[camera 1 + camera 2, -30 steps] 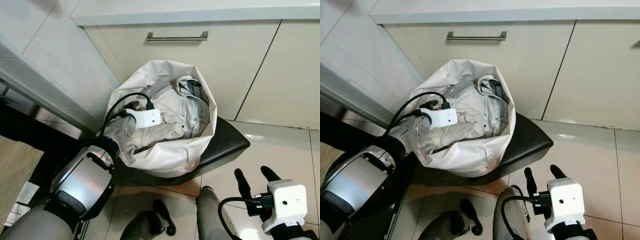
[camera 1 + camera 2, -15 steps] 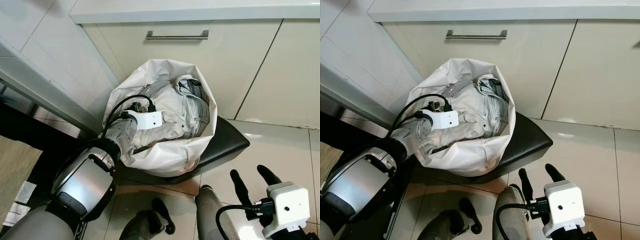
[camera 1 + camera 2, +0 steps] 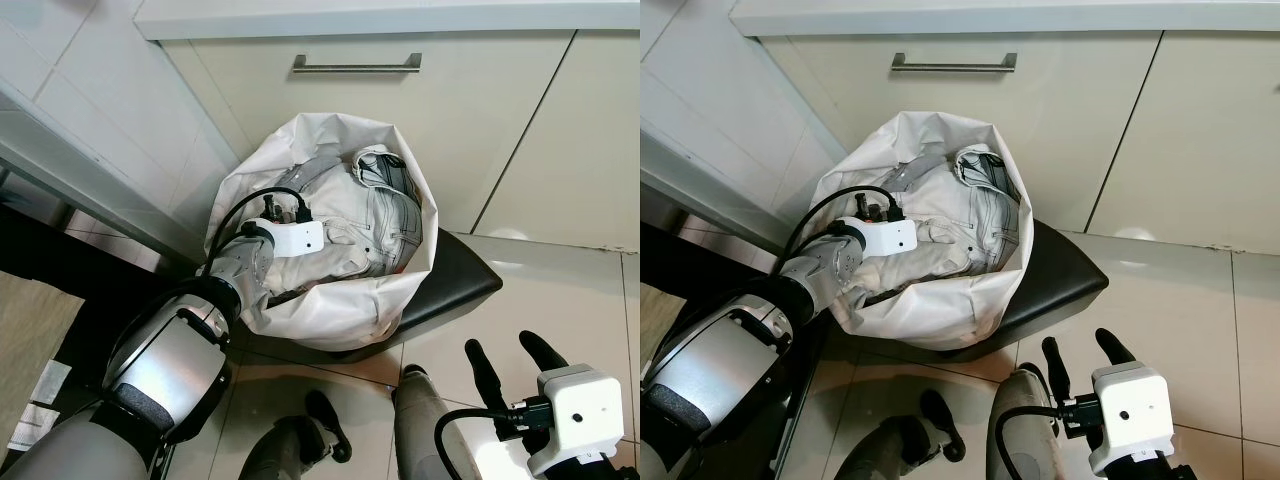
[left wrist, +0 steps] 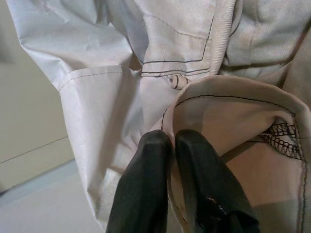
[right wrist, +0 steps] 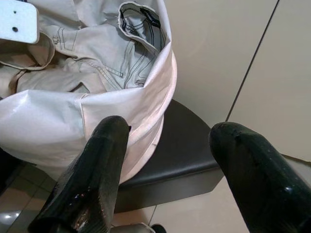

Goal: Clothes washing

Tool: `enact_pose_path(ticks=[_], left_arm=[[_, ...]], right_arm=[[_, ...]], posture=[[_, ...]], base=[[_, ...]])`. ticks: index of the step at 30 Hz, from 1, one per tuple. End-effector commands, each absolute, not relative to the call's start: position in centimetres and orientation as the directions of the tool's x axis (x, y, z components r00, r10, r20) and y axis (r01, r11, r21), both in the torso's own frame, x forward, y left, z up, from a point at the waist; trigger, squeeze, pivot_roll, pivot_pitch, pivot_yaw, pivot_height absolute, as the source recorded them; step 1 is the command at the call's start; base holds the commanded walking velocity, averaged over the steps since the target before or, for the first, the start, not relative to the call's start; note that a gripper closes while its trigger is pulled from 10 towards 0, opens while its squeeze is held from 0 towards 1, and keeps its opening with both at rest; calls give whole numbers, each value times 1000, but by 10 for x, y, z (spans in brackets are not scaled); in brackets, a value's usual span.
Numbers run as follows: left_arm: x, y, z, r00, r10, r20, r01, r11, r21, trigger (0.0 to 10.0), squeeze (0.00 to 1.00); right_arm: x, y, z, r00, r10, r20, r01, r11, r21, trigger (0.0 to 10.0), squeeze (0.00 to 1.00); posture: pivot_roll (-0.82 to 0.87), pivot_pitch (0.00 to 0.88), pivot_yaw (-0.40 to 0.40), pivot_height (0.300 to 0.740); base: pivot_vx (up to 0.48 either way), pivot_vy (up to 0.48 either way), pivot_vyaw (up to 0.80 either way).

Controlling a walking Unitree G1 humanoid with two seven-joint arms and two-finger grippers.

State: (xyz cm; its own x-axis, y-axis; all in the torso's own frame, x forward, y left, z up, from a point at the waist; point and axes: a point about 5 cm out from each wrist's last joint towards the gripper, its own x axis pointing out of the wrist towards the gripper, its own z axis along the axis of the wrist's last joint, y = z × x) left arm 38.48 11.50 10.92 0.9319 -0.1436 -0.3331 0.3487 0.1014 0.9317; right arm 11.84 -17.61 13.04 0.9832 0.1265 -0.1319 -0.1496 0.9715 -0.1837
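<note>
**Left wrist view: fingers pinched on a hem inside the laundry bag**

Left wrist view shows the left gripper (image 4: 167,145) with its two black fingers pressed together on the stitched edge of a beige cotton garment (image 4: 233,121), a thin fold of cloth caught between them. That garment lies inside the white crinkled fabric laundry bag (image 3: 330,310), towards the bag's wall-side rim, with pale grey denim jeans (image 3: 385,215) heaped beside it towards the cupboard side. The bag sits on a black curved stool seat (image 3: 460,285).

The risk, as I judge it: the grip takes only the hem, so a lift could let the cloth slip out, or drag the jeans and tip the soft bag off the seat.

The right gripper (image 3: 1078,352) hangs near the bag's front, off the seat, fingers spread wide and holding nothing.
</note>
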Motion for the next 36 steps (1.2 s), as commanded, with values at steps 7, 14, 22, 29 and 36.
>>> enact_pose_path(ticks=[7, 14, 22, 29, 36], left_arm=[[380, 122, 99, 897, -112, -427, 429, 449, 784, 0, 0], [383, 117, 105, 874, -189, -447, 396, 810, 432, 0, 0], [395, 118, 130, 906, -229, -355, 316, 925, 210, 0, 0], [409, 130, 173, 946, -268, -183, 286, 955, 79, 0, 0], [418, 144, 228, 953, -298, 60, 299, 954, -2, 0, 0]], right_arm=[[124, -176, 124, 982, 123, -145, -148, 973, -176, 10000, 0], [149, -180, 121, 989, 109, -103, -124, 980, -157, 10000, 0], [181, -179, 118, 990, 128, -56, -135, 981, -138, 10000, 0], [217, -173, 119, 985, 173, -2, -172, 978, -115, 10000, 0], [245, -165, 122, 975, 221, 34, -217, 972, -93, 10000, 0]], posture=[[-566, 313, 265, 726], [-537, 224, 267, 726], [-470, 117, 245, 726], [-372, 44, 200, 726], [-281, 0, 147, 726]], base=[[0, 0, 0], [0, 0, 0], [0, 0, 0], [0, 0, 0], [0, 0, 0]])
